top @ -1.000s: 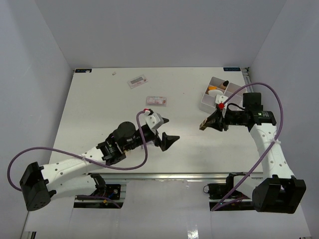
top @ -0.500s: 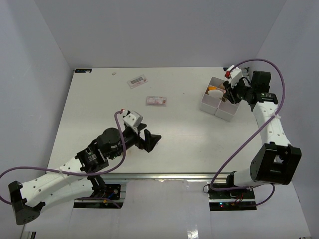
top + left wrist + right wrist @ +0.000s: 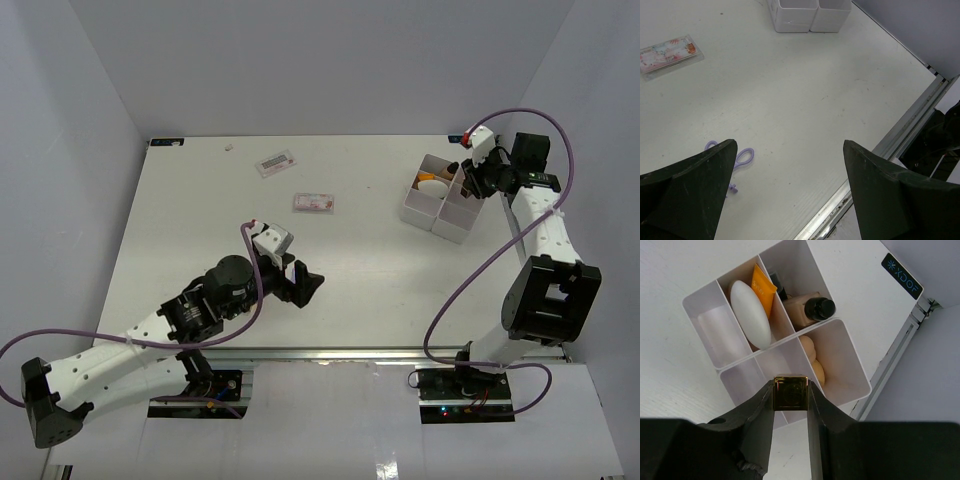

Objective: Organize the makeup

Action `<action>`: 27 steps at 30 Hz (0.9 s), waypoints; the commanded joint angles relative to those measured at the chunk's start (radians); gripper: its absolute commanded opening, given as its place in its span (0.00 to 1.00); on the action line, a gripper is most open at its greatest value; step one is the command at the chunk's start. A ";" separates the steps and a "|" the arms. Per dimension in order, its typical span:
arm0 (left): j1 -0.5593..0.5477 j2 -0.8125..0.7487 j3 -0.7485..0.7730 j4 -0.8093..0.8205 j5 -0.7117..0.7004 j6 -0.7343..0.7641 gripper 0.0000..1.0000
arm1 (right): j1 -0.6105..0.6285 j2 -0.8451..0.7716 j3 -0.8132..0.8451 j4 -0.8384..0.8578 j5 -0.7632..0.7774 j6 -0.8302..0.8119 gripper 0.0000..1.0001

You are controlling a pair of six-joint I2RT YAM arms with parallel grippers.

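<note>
The white surface [image 3: 200, 220] carried a white compartment tray [image 3: 412, 213]. Left of the tray lay a pinkish flat packet [image 3: 315, 202]. Farther left of the tray, toward the back, lay a second packet [image 3: 275, 162].

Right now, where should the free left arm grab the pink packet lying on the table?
Pinch the pink packet across its short width, near the middle, coming straight down from above. It lies flat on the table, so probably only its long edges give the open jaws of the left gripper anything to close on.

Flat packets [image 3: 315, 203] lie left of the tray [image 3: 415, 213].
</note>
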 commanded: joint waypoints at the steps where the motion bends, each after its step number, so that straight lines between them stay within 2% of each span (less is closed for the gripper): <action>1: 0.003 0.011 0.006 -0.008 -0.011 -0.007 0.98 | -0.017 0.036 0.053 -0.003 0.000 -0.042 0.11; 11: 0.003 0.028 0.010 -0.019 -0.015 -0.018 0.98 | -0.047 0.075 0.060 -0.009 -0.006 -0.057 0.15; 23: 0.011 0.045 0.029 -0.078 -0.015 -0.080 0.98 | -0.072 0.132 0.058 -0.009 0.007 -0.074 0.31; 27: 0.026 0.030 0.029 -0.110 -0.020 -0.116 0.98 | -0.073 0.141 0.056 -0.008 0.001 -0.074 0.41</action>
